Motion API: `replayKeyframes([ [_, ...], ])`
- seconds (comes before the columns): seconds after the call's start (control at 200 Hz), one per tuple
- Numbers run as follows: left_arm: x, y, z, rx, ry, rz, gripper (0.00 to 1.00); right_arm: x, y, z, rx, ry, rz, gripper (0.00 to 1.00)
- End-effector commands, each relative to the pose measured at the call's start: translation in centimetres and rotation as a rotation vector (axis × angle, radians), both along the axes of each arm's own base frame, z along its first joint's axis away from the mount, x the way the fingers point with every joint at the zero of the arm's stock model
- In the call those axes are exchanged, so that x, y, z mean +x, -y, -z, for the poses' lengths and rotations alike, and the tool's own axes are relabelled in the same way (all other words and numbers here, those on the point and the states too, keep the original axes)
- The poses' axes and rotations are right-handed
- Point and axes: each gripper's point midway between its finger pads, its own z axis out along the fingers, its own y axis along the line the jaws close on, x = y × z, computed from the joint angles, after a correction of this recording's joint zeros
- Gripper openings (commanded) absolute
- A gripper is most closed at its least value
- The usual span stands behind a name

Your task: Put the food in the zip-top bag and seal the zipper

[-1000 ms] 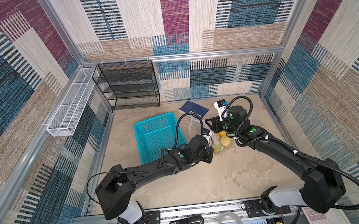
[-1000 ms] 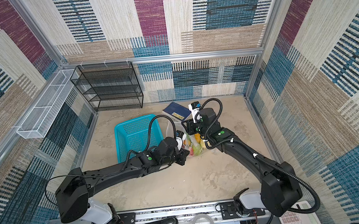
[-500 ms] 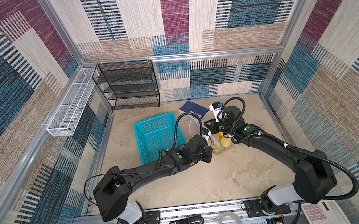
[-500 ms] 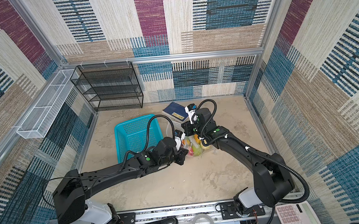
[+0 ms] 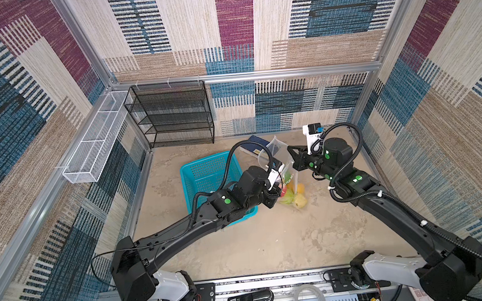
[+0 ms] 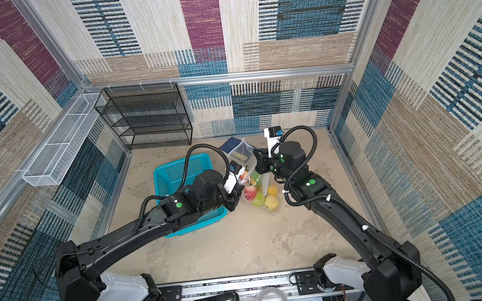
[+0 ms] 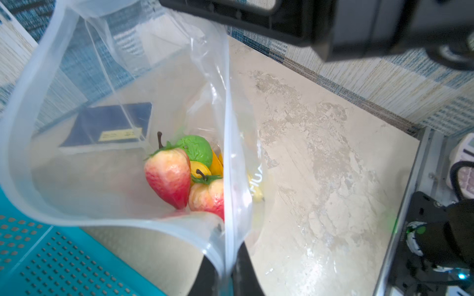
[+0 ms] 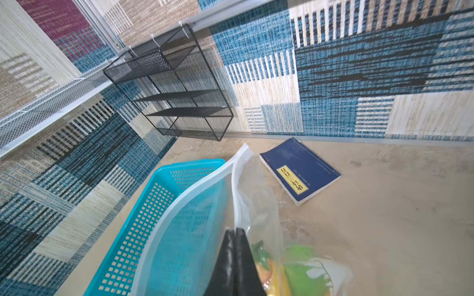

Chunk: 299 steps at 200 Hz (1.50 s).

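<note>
The clear zip-top bag [image 5: 281, 160] [image 6: 248, 160] hangs between both grippers, its bottom resting on the table. The food [image 7: 177, 176] lies in its bottom: red-pink fruits, a green ball and yellow pieces, also seen in both top views [image 5: 294, 196] [image 6: 257, 193]. My left gripper [image 7: 227, 271] [image 5: 277, 180] is shut on the whitish zipper [image 7: 227, 159] at one end of the mouth, where a light-blue bit shows between the fingers. My right gripper [image 8: 234, 230] [image 5: 290, 148] [image 6: 256, 153] is shut on the zipper strip [image 8: 237, 184] near the far corner. The mouth gapes wide.
A teal perforated basket [image 5: 206, 171] [image 6: 177, 174] [image 8: 164, 205] stands just left of the bag, under my left arm. A blue book [image 5: 255, 147] [image 8: 297, 169] lies behind the bag. A black mesh shelf [image 5: 172, 115] and a white wire tray [image 5: 95, 142] line the back left.
My right wrist swung a little left, then back right and toward the rear wall, its gripper now shut on the bag. The left arm has moved up.
</note>
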Motion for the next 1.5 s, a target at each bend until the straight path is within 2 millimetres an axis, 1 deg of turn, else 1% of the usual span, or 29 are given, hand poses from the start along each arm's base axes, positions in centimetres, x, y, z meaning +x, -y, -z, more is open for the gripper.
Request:
replayKeyframes([
  [0.0,1.3,-1.6,-0.5,0.133,0.113,0.001,0.00,-0.2,0.8,-1.0,0.034,0.028,0.043,0.00],
  [0.09,2.9,-2.7,-1.4,0.168,0.149,-0.031,0.00,-0.7,1.2,-1.4,0.037,0.041,0.048,0.00],
  [0.165,4.2,-3.4,-2.6,0.173,0.175,-0.046,0.00,-0.9,1.6,-2.2,0.027,0.060,0.062,0.00],
  [0.316,5.8,-3.5,-5.2,0.182,0.246,-0.033,0.00,-1.4,2.5,-4.1,0.017,0.102,0.089,0.00],
  [0.371,6.2,-3.4,-5.5,0.193,0.263,-0.014,0.00,-1.9,2.7,-4.7,0.028,0.118,0.089,0.00],
  [0.436,6.4,-3.1,-5.2,0.212,0.271,0.019,0.00,-2.5,2.6,-4.5,0.039,0.117,0.073,0.00],
  [0.511,6.4,-2.9,-4.3,0.236,0.264,0.044,0.00,-3.2,2.1,-3.0,0.035,0.088,0.026,0.00],
  [0.596,6.0,-2.8,-3.0,0.239,0.234,0.061,0.00,-4.3,1.0,-0.2,0.013,0.037,-0.058,0.00],
  [0.691,4.7,-2.3,-1.9,0.204,0.173,0.106,0.00,-5.1,0.4,2.7,-0.041,-0.011,-0.120,0.00],
  [0.716,4.4,-2.1,-1.7,0.193,0.161,0.115,0.00,-5.2,0.3,3.1,-0.064,-0.014,-0.135,0.05],
  [0.741,4.2,-2.1,-1.5,0.186,0.149,0.123,0.00,-5.2,0.2,3.3,-0.088,-0.016,-0.145,0.12],
  [0.761,3.9,-2.0,-1.4,0.180,0.142,0.131,0.00,-5.2,0.2,3.4,-0.105,-0.013,-0.149,0.21],
  [0.801,3.5,-1.9,-1.2,0.170,0.129,0.143,0.00,-5.0,0.3,3.2,-0.139,-0.004,-0.150,0.44],
  [0.816,3.3,-1.8,-1.1,0.166,0.124,0.147,0.00,-5.0,0.4,3.1,-0.151,0.003,-0.151,0.49],
  [0.841,3.1,-1.8,-1.1,0.161,0.120,0.156,0.00,-5.0,0.3,2.8,-0.173,0.021,-0.160,0.56],
  [0.896,2.6,-1.5,-1.1,0.148,0.110,0.174,0.00,-5.0,0.2,1.7,-0.211,0.071,-0.180,0.63],
  [0.947,2.2,-1.3,-1.1,0.137,0.104,0.191,0.00,-5.1,0.2,0.7,-0.240,0.122,-0.194,0.66],
  [1.042,1.7,-0.8,-1.0,0.119,0.089,0.220,0.00,-5.5,0.2,-1.2,-0.289,0.220,-0.216,0.67],
  [1.107,1.7,-0.5,-1.0,0.113,0.089,0.228,0.00,-5.8,0.0,-1.8,-0.327,0.275,-0.242,0.68],
  [1.172,1.7,-0.4,-0.9,0.112,0.086,0.232,0.00,-6.1,-0.4,-1.6,-0.366,0.308,-0.280,0.68],
  [1.377,1.6,-0.1,-0.3,0.107,0.075,0.238,0.00,-8.6,-2.5,-0.4,-0.414,0.423,-0.481,0.68],
  [1.492,1.8,-0.1,-0.1,0.118,0.073,0.231,0.00,-8.8,-3.1,0.4,-0.439,0.444,-0.541,0.67],
])
